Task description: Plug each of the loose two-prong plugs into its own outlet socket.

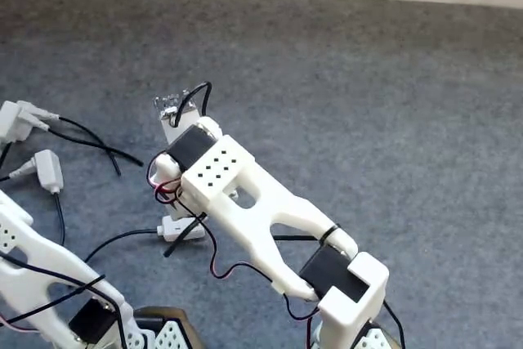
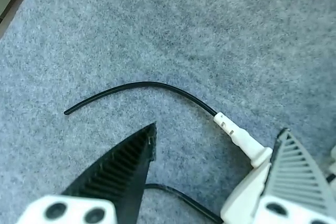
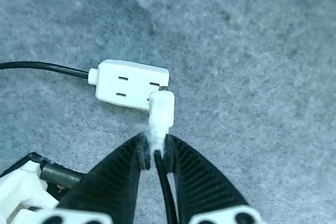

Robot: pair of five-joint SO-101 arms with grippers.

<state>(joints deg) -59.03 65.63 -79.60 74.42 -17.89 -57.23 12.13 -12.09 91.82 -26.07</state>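
My right gripper (image 3: 157, 141) is shut on a white two-prong plug (image 3: 161, 109), whose black cord runs back between the fingers. The plug's front end touches the near edge of a white outlet block (image 3: 131, 84) lying flat on the carpet; its slots face up. In the high view this outlet block (image 1: 181, 230) lies beside the right arm (image 1: 245, 202). My left gripper (image 2: 219, 129) is open just above the carpet, with another white plug (image 2: 241, 139) and its black cord (image 2: 142, 84) lying between and ahead of its fingers. Two more white plug pieces (image 1: 20, 120) (image 1: 49, 169) lie at the far left.
Grey carpet (image 1: 368, 104) covers the table, with open room to the right and back. Loose black cords (image 1: 98, 143) trail across the left side. The left arm (image 1: 49, 271) stands at the lower left corner.
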